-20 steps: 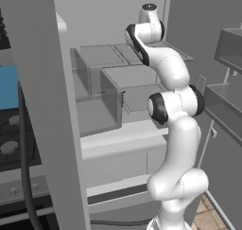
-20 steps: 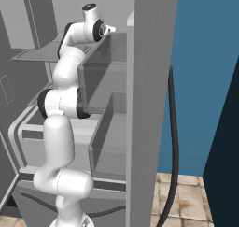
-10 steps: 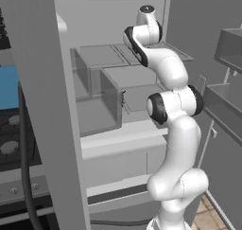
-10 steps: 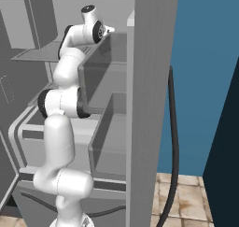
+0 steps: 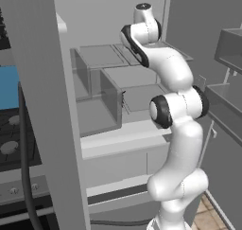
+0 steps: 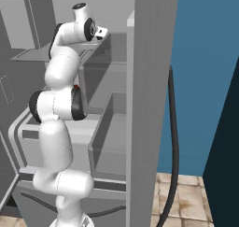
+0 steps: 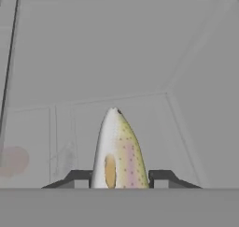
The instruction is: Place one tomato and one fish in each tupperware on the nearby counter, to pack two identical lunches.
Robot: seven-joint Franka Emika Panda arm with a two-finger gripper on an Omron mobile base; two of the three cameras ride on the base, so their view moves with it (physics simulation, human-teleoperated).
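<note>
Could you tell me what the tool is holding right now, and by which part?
The tool grips the fish across its body, fingers on either flank; its pointed end sticks out ahead.

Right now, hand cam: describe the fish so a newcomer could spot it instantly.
Start from the grey fridge shelf that the hand view looks into. At bottom centre, between the two dark fingertips, lies the fish, pointing away. It is slim, whitish to yellow-green with dark speckles and a yellow fin, unlike the faint red blur at left.

A kitchen: open fridge shelves [image 5: 132, 77] beside a gas stove [image 5: 12, 139].
</note>
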